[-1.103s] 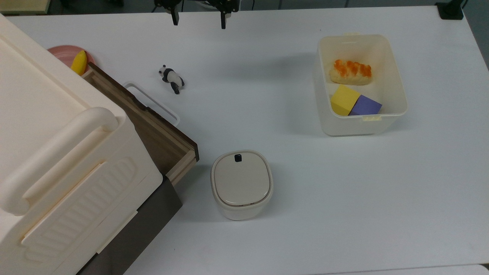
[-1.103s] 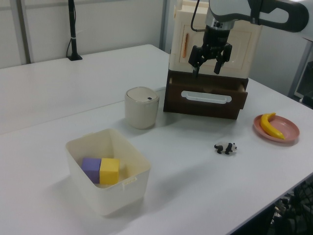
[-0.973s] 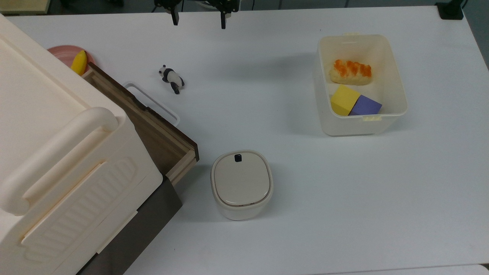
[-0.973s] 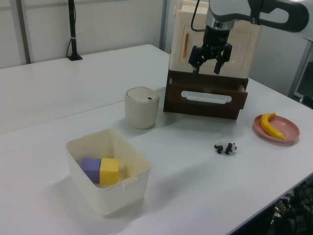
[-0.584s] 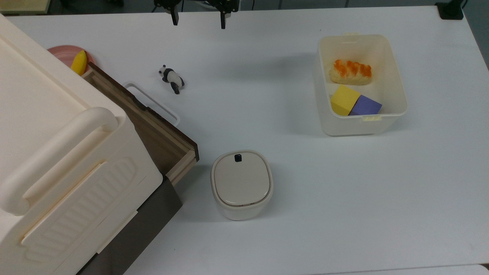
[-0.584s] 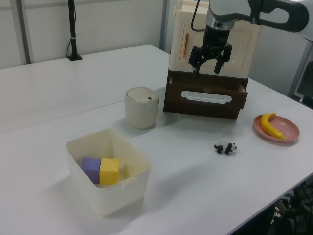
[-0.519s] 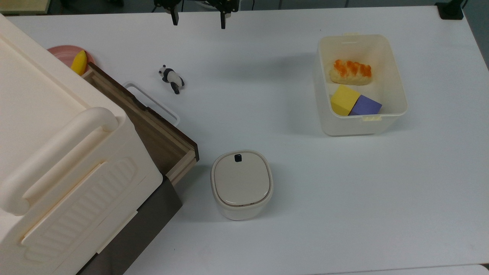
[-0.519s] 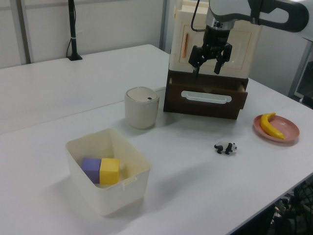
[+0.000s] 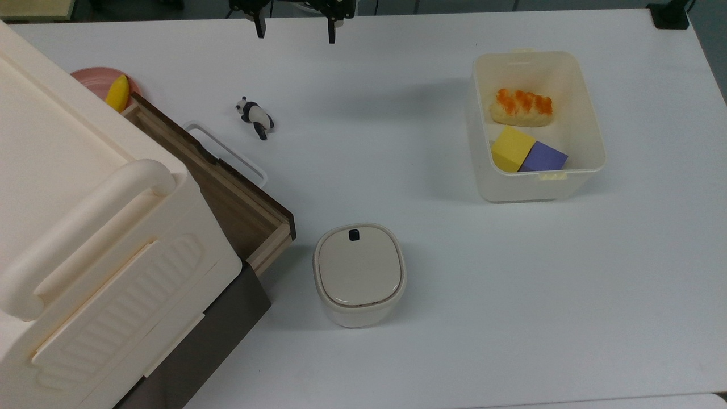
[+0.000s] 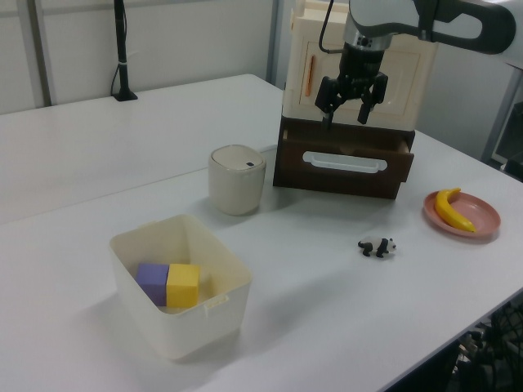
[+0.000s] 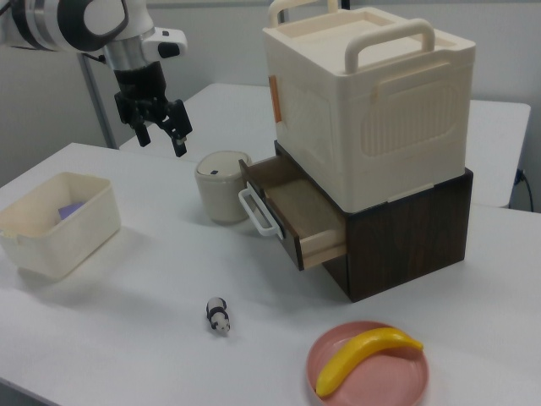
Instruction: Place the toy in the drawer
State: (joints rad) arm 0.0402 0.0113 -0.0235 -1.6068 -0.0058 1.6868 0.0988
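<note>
The white desk [image 9: 431,341] carries everything, with a wide bare stretch through its middle that leaves room for the arm to travel. The largest thing on it is the cream cabinet [image 11: 372,93], stacked on a dark wood-grain base. From that base the drawer [image 11: 296,211] stands pulled out, its inside open to the ceiling and its white loop handle [image 9: 227,152] facing the bare desk, so it looks ready to take something dropped in from above. The cream open-top bin [image 9: 537,125] sits well apart from the cabinet and holds an orange-topped toy food [image 9: 521,107], a yellow block [image 9: 511,147] and a purple block [image 9: 544,157], kept together and out of the way. A lidded cream pot [image 9: 359,274] stands just beside the drawer's corner, near enough that a low approach to the drawer from that side could clip it. A pink plate [image 11: 368,365] with a banana [image 11: 365,357] lies near the cabinet's far side.

The claw [image 10: 346,104] hangs high above the desk, pointing down, its two fingers spread wide and holding nothing; I judge the pick is not yet begun.

The toy [image 9: 255,116], a tiny panda, stands on its feet on the bare desk, just off the drawer's handle end and outside the drawer. In the top view it is below the claw [image 9: 295,28] and toward the top view's left, well apart and much lower, so the next move calls for travel across and a long descent.
</note>
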